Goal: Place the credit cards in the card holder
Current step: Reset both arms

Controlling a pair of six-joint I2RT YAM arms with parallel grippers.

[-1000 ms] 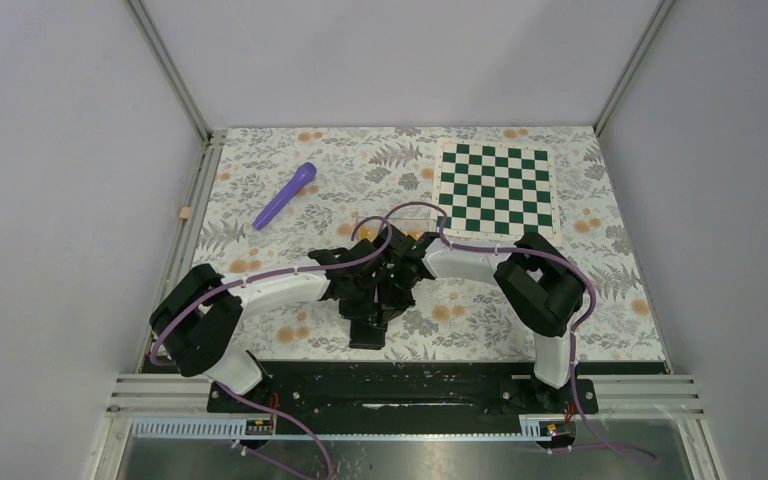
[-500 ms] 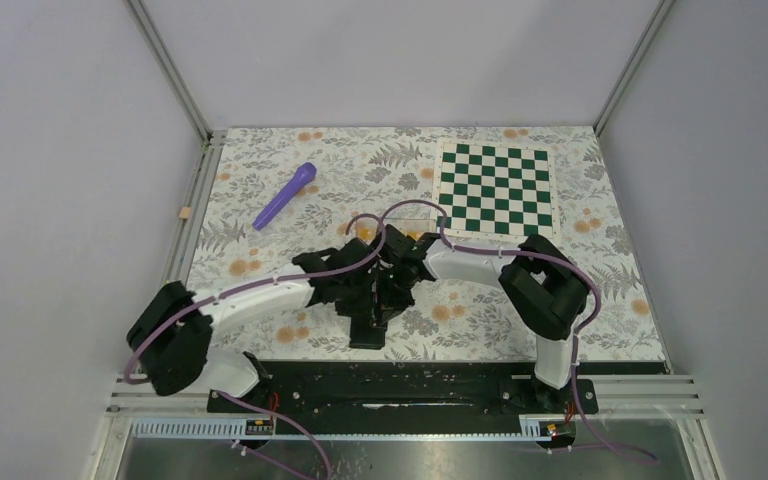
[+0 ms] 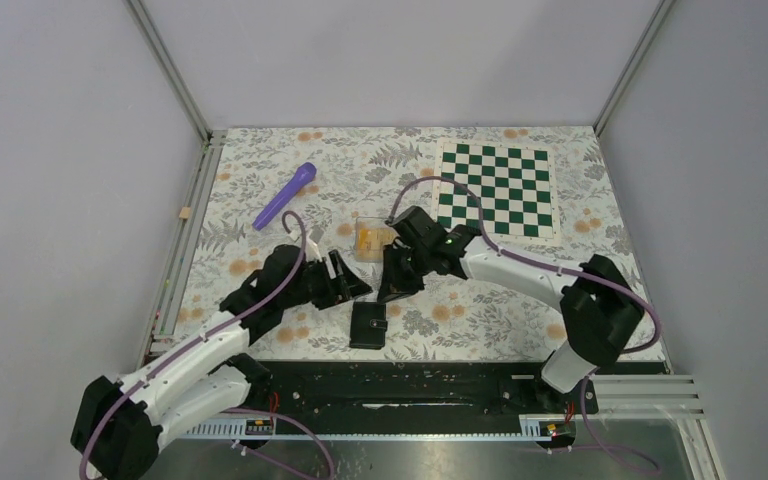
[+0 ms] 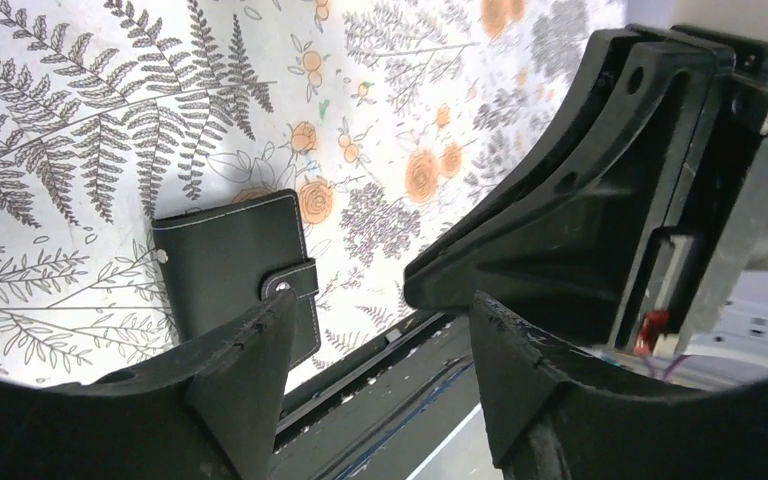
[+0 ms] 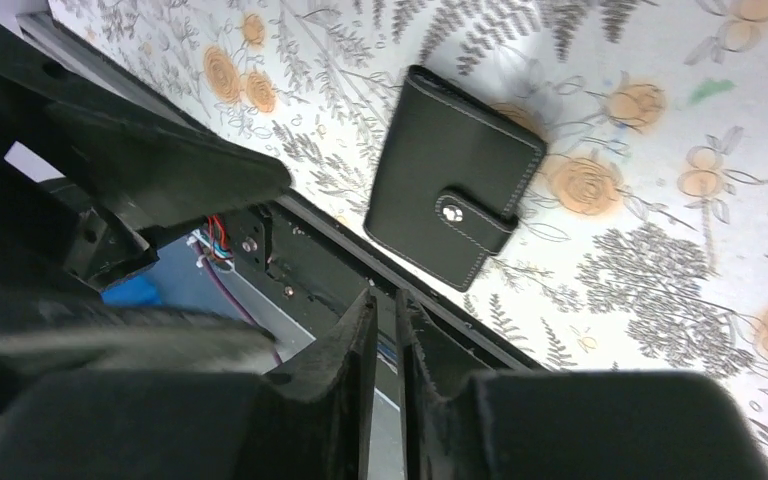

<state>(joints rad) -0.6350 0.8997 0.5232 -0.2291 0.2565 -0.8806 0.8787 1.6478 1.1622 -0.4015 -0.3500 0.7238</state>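
Some cards (image 3: 369,241) sit in the box (image 3: 360,221), apart from the wallet (image 3: 368,325) lying snapped shut by the bench's (image 3: 520,300) near edge, so filling looks unfinished; left jaws gape empty, right jaws barely parted, empty.

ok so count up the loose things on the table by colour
black card holder: 1
purple pen-like tool: 1
green and white checkered mat: 1
clear box: 1
orange credit cards inside it: too small to count
total: 4, cards aside
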